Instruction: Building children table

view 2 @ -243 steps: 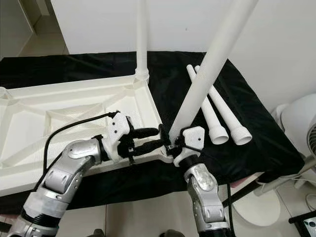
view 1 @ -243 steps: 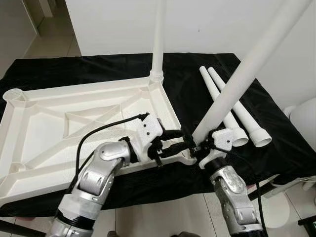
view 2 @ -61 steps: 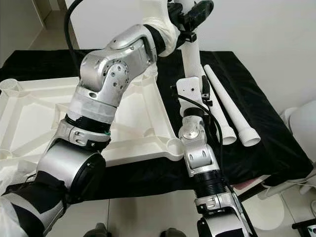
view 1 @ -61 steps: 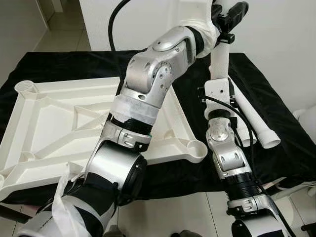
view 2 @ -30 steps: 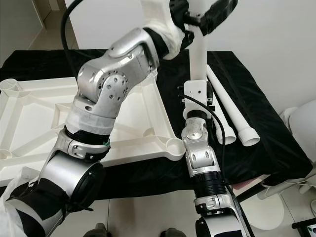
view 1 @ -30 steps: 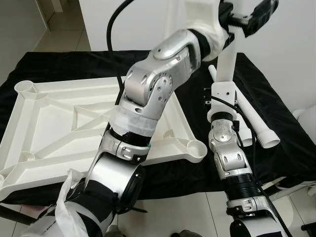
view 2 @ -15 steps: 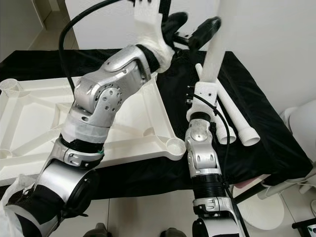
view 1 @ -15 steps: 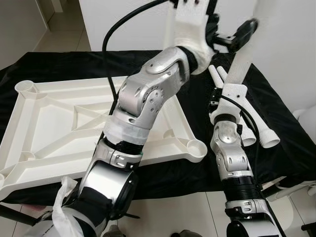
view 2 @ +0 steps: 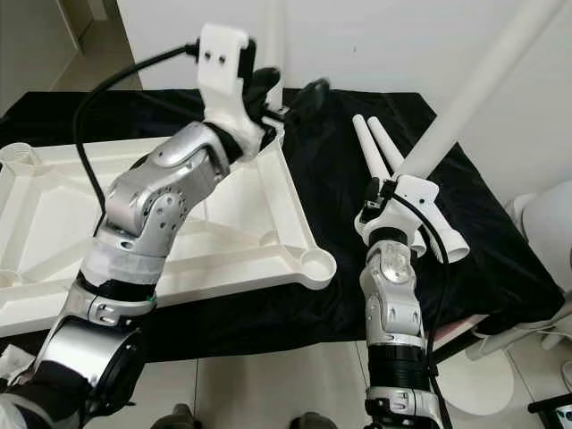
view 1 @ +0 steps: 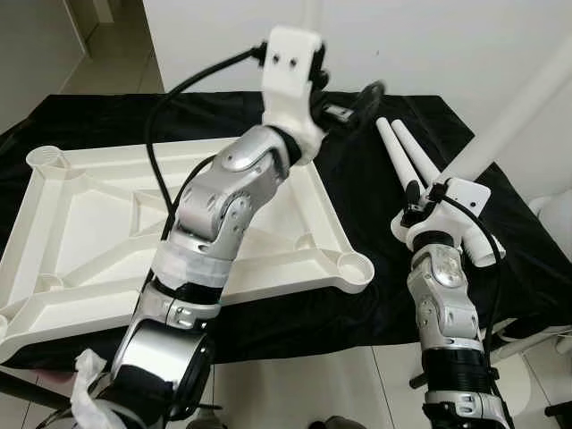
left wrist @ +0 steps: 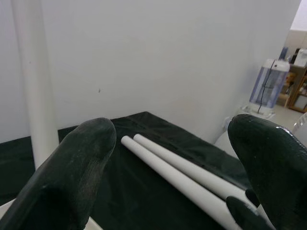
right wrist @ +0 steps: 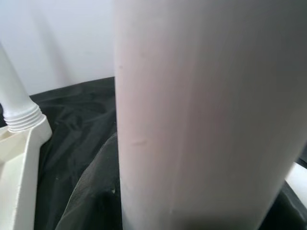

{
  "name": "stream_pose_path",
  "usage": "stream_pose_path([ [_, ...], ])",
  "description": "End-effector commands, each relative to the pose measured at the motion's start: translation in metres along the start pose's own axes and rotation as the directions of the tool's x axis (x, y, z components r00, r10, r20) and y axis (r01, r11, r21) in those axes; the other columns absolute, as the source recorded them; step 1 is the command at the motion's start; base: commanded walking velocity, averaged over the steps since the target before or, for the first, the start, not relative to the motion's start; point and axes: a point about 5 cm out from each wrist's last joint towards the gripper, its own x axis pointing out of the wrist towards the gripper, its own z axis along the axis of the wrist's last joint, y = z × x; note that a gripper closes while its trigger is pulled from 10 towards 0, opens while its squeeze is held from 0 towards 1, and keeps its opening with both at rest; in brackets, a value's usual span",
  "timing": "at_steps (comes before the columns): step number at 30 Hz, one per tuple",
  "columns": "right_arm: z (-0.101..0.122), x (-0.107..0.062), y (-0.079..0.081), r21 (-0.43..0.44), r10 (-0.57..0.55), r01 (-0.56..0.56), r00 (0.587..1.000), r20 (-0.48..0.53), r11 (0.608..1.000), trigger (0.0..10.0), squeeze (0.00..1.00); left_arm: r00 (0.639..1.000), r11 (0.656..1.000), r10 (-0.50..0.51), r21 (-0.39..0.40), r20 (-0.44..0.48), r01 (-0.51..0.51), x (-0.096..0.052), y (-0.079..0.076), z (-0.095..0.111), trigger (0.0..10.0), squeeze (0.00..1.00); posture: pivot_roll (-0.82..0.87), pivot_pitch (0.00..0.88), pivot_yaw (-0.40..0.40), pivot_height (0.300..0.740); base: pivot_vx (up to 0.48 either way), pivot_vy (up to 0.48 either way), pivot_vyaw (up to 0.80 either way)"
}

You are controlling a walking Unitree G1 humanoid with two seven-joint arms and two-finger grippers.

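Tabletop (view 1: pixel 98 223), white plastic, lies upside down on the black cloth (view 1: pixel 375 214) covering the desk, ribs facing up. One leg (view 2: pixel 273 54) stands upright in the far corner socket nearest the wall. The near right corner socket (view 1: pixel 356 265) holds no leg. Two spare legs (view 1: pixel 420 174) lie side by side on the cloth, to the right of the tabletop.

Right claw (view 1: pixel 420 210) is clamped on a fourth leg (view 2: pixel 474 89), gripping it near its lower end; the leg tilts up and to the right, above the spare legs. In the right wrist view, this leg (right wrist: pixel 192 120) sits directly in front of the camera.

Left claw (view 2: pixel 288 98) is raised above the far right corner of the tabletop, fingers (left wrist: pixel 72 177) spread apart, gripping nothing.
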Motion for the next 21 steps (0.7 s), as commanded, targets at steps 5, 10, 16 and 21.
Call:
stream_pose_path([
  [5, 0.007, -0.006, 0.009, -0.029, 0.135, -0.133, 0.990, 0.049, 0.991, 10.0, 0.00, 0.983, 0.981, -0.183, 0.064, -0.009, 0.183, -0.014, -0.009, -0.012, 10.0, 0.00, 0.03, 0.000, -0.023, 0.740, 0.000, 0.000, 0.00],
  [10, 0.008, -0.015, 0.025, -0.054, 0.315, -0.312, 0.947, 0.054, 0.948, 10.0, 0.00, 0.960, 0.956, -0.278, 0.104, 0.026, 0.274, -0.035, -0.015, -0.024, 10.0, 0.00, 0.03, 0.000, -0.031, 0.740, 0.000, 0.000, 0.00],
  [16, 0.006, -0.019, 0.035, -0.090, 0.420, -0.415, 0.906, 0.043, 0.905, 10.0, 0.00, 0.930, 0.920, -0.366, 0.146, -0.012, 0.364, -0.053, -0.020, -0.038, 10.0, 0.00, 0.04, 0.000, -0.041, 0.740, 0.000, 0.000, 0.00],
  [21, 0.003, -0.022, 0.041, -0.102, 0.473, -0.469, 0.880, 0.026, 0.877, 10.0, 0.00, 0.896, 0.887, -0.442, 0.130, -0.031, 0.442, -0.065, -0.024, -0.044, 10.0, 0.00, 0.04, 0.000, -0.043, 0.740, 0.000, 0.000, 0.00],
])
